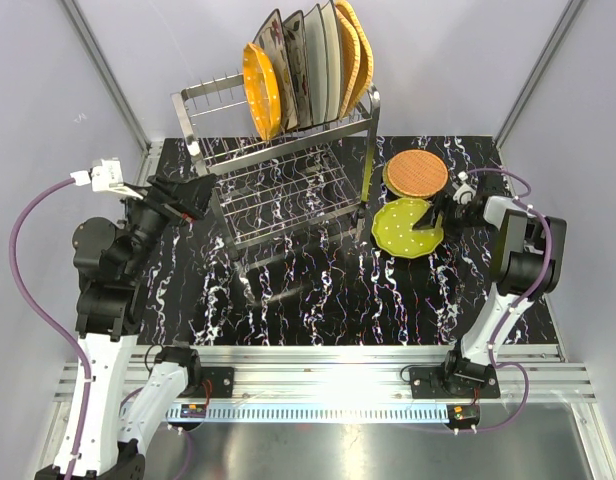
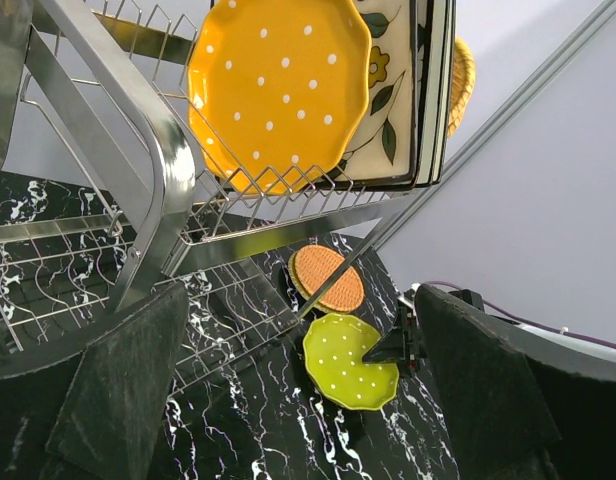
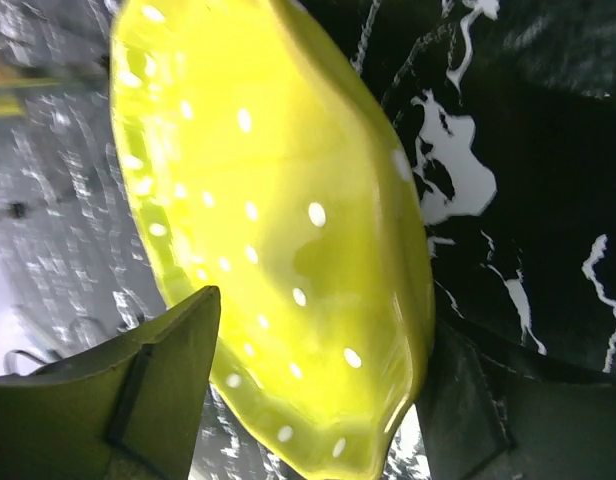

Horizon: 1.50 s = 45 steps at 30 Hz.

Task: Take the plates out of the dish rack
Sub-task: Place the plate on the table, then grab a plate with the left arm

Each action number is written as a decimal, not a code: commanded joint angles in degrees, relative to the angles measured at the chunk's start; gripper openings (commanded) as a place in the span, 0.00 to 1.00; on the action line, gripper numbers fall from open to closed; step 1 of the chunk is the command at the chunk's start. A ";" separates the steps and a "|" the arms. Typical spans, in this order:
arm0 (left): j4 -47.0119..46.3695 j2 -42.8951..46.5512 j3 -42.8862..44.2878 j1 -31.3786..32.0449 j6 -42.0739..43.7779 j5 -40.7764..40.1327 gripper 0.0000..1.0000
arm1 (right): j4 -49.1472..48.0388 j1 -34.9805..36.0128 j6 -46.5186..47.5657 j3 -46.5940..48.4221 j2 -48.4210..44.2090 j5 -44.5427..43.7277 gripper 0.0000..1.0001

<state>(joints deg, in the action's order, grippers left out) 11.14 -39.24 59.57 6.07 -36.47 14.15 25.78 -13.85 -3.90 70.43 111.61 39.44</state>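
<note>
Placing step: the right gripper (image 1: 440, 212) sits at the rim of the lime-green plate (image 1: 403, 228), which lies on the table (image 1: 318, 290) just beside the round woven plate (image 1: 416, 172); its fingers (image 3: 138, 400) straddle that rim, opening to let it go. The left gripper (image 1: 196, 193) (spread wide, holding nothing) hangs at the left end of the dish rack (image 1: 278, 190), whose top prongs hold upright plates, the orange dotted plate (image 1: 260, 90) nearest. The next move probably calls for a clean withdrawal from the rim, then a high reach over the rack's steel end frame, with open room lying toward the table's near half.
</note>
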 commanded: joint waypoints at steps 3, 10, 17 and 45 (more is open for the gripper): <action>-1.38 0.92 0.19 -0.09 0.26 1.05 0.99 | 3.39 2.86 6.71 2.25 -4.04 -5.33 0.80; -0.16 1.19 0.98 -0.09 1.40 0.62 0.99 | 7.17 6.20 10.93 4.44 -3.33 -11.04 0.84; 2.39 1.89 1.95 0.00 3.68 0.35 0.99 | 11.31 7.87 14.00 7.17 -2.10 -14.56 0.89; 3.54 -5.84 10.56 0.00 0.44 0.79 0.99 | 13.42 7.87 28.16 14.73 -11.68 -24.59 1.00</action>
<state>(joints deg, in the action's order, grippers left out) 16.69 -44.25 66.78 6.07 -34.57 14.11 39.31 -6.33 22.85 81.91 103.74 15.86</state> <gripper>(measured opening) 0.987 0.994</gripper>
